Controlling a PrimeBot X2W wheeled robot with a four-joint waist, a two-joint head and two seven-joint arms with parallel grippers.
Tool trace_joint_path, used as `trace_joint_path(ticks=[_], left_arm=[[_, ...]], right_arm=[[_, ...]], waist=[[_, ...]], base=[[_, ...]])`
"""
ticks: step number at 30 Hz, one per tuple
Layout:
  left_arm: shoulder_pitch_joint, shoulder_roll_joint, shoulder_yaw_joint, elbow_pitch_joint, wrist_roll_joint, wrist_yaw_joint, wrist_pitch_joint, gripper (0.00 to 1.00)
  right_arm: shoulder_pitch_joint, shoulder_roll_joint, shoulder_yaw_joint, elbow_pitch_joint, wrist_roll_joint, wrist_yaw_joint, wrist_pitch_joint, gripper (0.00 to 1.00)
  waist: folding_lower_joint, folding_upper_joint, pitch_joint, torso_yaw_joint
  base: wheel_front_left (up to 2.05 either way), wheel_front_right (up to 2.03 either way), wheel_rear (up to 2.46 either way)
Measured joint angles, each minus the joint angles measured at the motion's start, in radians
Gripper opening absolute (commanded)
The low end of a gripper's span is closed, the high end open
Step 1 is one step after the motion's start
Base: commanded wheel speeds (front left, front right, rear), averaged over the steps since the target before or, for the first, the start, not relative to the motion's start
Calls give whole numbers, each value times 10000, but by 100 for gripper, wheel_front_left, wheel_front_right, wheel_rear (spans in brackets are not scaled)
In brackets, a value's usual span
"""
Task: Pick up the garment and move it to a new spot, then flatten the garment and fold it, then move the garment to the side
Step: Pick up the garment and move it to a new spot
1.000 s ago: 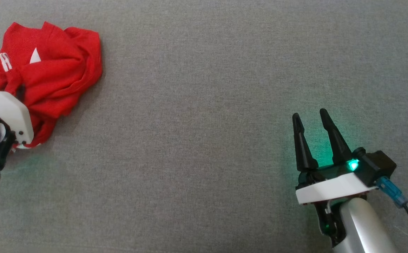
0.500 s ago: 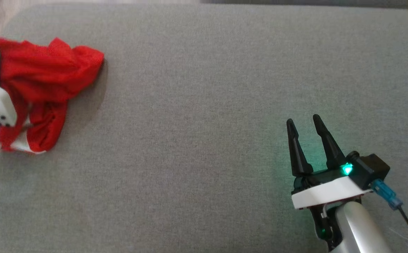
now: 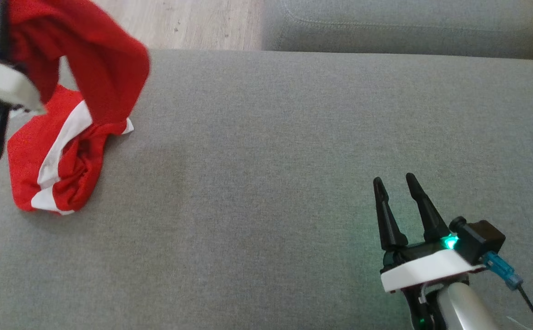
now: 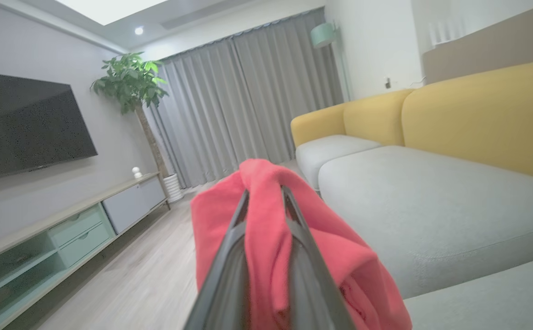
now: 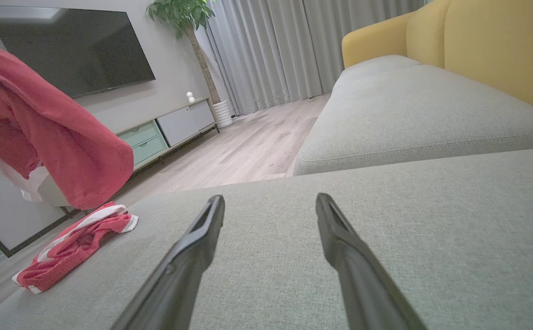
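The garment (image 3: pixel 93 68) is red with white stripes. Its upper part hangs in the air at the far left of the head view, while its lower end (image 3: pixel 55 169) still rests bunched on the grey cushion (image 3: pixel 266 146). My left gripper (image 4: pixel 264 195) is shut on the garment (image 4: pixel 266 238), with red cloth pinched between its fingers and draped over both. My right gripper (image 3: pixel 392 182) stands open low over the cushion at the lower right, nothing between its fingers (image 5: pixel 335 229). The right wrist view shows the garment (image 5: pixel 64 137) lifted at the left.
A second grey cushion (image 3: pixel 399 27) lies beyond, with wooden floor (image 3: pixel 179 23) at the upper left. Yellow sofa backs (image 5: pixel 500 46) rise to the right. A TV (image 5: pixel 69 46), a low cabinet (image 5: pixel 170 128), a plant and curtains stand across the room.
My left gripper shut on the garment and lifted it up off the cushion, so the cloth now hangs stretched. The head camera tilted up. The right gripper stayed open in place.
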Motion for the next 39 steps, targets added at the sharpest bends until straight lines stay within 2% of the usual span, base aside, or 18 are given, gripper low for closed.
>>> trace_joint_path(ticks=[8, 19, 27, 35, 36, 37, 39], left_arm=[[279, -604, -272, -1983, -8, 217, -25, 0], [848, -1657, -830, -3910, -284, 729, 727, 0], [932, -2571, -1730, -3860, 4, 972, 936, 0], [1476, -3475, -2474, -2796, 178, 955, 729, 0], [1546, -3590, -2466, -2583, 132, 959, 642, 45], [1604, -3710, -2441, -2366, 35, 966, 548, 100], [1638, -3879, -2443, -2021, 23, 959, 339, 100]], right_arm=[[263, 2, 148, 144, 25, 0, 0, 100], [200, 2, 198, 123, 186, 0, 0, 100], [105, 4, 307, 79, 311, 0, 0, 100], [-338, 4, 268, -88, 399, 0, 0, 100], [-339, 2, 232, -98, 445, 0, 0, 100], [-338, 0, 209, -105, 483, 0, 0, 100], [-338, 2, 196, -125, 525, 0, 0, 100]], waist=[[2, 0, -250, -199], [2, 0, -233, -1049], [3, 0, -38, -2145], [3, 0, 315, -3598], [3, 0, 367, -3758], [3, 0, 421, -3910], [3, 0, 524, -4160]], base=[[0, 0, 0], [0, 0, 0], [0, 0, 0], [0, 0, 0], [0, 0, 0], [0, 0, 0], [0, 0, 0]])
